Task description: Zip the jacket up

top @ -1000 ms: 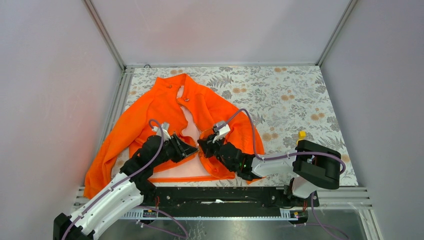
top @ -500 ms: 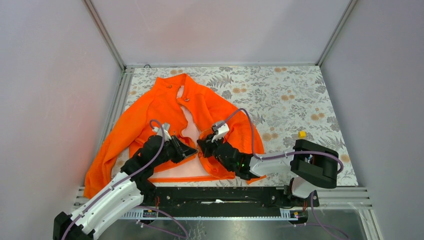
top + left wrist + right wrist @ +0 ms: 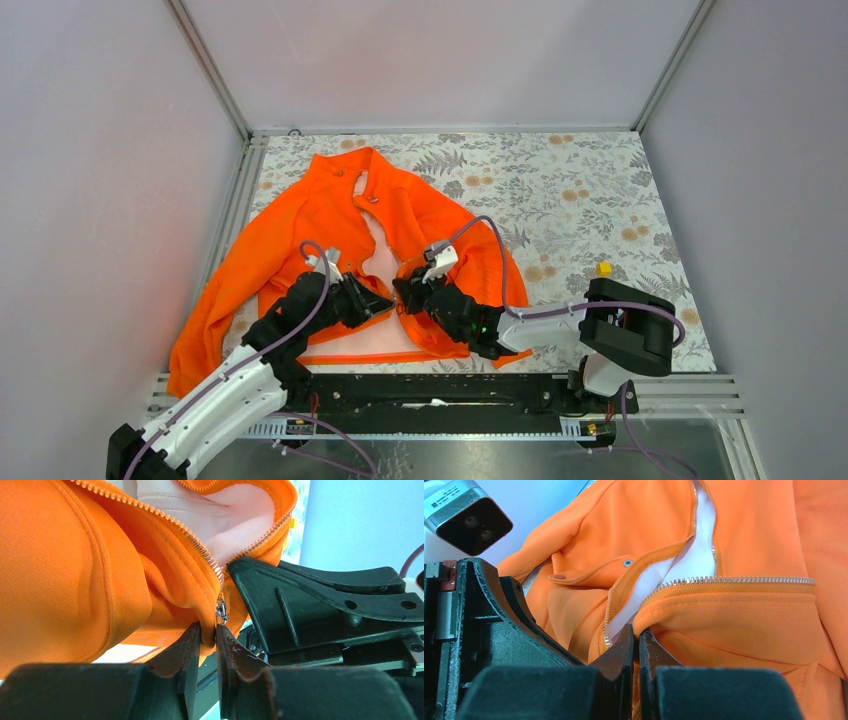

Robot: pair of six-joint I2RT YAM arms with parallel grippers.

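Observation:
The orange jacket (image 3: 330, 215) lies open on the left half of the table, its pale lining showing between the two zipper edges. My left gripper (image 3: 383, 299) is at the lower front, and in the left wrist view it (image 3: 208, 630) is shut on a fold of orange fabric just below the metal zipper slider (image 3: 221, 611). My right gripper (image 3: 402, 290) faces it from the right. In the right wrist view it (image 3: 636, 636) is shut on the jacket's (image 3: 749, 615) other zipper edge near its lower end. The two grippers almost touch.
A small yellow object (image 3: 603, 268) sits on the floral tablecloth (image 3: 580, 190) by the right arm's elbow. Grey walls close in on three sides and a metal rail (image 3: 450, 385) runs along the near edge. The right gripper's black finger (image 3: 310, 605) crowds the left wrist view.
The right gripper has edged slightly left toward the left one. The left jaws have tightened on the fabric by the slider. The jacket has barely shifted.

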